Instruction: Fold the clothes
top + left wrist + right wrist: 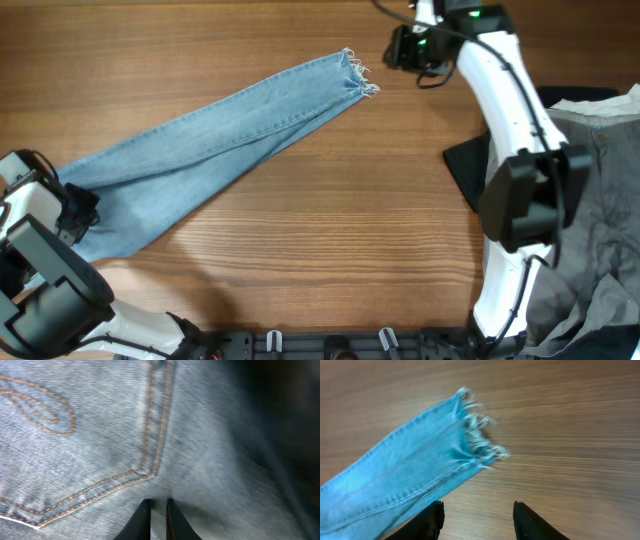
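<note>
The light blue jeans (220,135) lie flat in a long diagonal strip, waist at the lower left and frayed white hems (356,78) at the upper middle. My left gripper (78,212) is at the waist end. In the left wrist view its jaws (158,503) are nearly closed, pinching denim just below a back pocket (75,435) with orange stitching. My right gripper (400,47) hovers just right of the hems. In the right wrist view it is open and empty (478,510) over bare wood, with the frayed hems (477,435) ahead of it and to the left.
A heap of grey trousers (600,200) lies at the right edge, with a black garment (468,168) partly under the right arm. The wooden table (330,250) runs to the front rail.
</note>
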Tool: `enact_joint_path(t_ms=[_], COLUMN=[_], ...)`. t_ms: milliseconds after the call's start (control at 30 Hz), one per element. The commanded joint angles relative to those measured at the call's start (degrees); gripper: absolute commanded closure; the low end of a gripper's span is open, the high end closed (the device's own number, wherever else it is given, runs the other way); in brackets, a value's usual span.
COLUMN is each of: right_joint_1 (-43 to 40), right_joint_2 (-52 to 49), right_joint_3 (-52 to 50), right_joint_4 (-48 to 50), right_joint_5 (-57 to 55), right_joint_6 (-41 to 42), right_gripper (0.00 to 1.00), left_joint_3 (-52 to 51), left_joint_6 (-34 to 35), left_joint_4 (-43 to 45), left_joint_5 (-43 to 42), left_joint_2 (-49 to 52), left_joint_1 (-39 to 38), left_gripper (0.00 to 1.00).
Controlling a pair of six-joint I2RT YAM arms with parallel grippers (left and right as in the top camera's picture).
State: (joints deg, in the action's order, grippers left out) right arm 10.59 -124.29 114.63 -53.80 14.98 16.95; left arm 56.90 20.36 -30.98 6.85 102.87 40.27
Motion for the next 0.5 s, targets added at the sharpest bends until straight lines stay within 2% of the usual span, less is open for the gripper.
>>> enact_joint_path(t_ms=[0, 67, 133, 233, 400, 467], right_joint_1=[1.9, 1.9, 2.0, 2.2, 2.3, 2.3], right_joint_2=[-7.5, -9.9, -12.3, -14.9, -16.2, -16.2], right_joint_3=[0.0, 0.0, 0.0, 0.0, 0.0, 0.0], right_joint_4=[1.2, 2.6, 5.5, 8.2, 10.3, 10.8], right_joint_5=[-0.3, 2.1, 7.2, 7.5, 7.6, 7.6], right_joint_6=[2.9, 2.4, -1.7, -1.9, -2.4, -3.3], right_gripper=[0.35, 0.35, 0.37, 0.38, 0.52, 0.53], left_joint_3=[-0.9, -0.9, -0.9, -0.9, -1.0, -0.9], left_joint_6=[-2.0, -2.0, -2.0, -2.0, -2.0, -2.0], left_joint_4=[-0.5, -0.7, -0.9, -1.5, -1.9, -2.0], left_joint_5=[-2.8, -2.8, -2.8, -2.8, -2.8, -2.8], left_joint_2=[2.4, 2.4, 2.4, 2.4, 2.4, 2.4], left_joint_1=[-3.0, -3.6, -4.1, -4.4, -4.4, -4.4], left_gripper=[0.87, 0.86, 0.84, 0.8, 0.77, 0.76])
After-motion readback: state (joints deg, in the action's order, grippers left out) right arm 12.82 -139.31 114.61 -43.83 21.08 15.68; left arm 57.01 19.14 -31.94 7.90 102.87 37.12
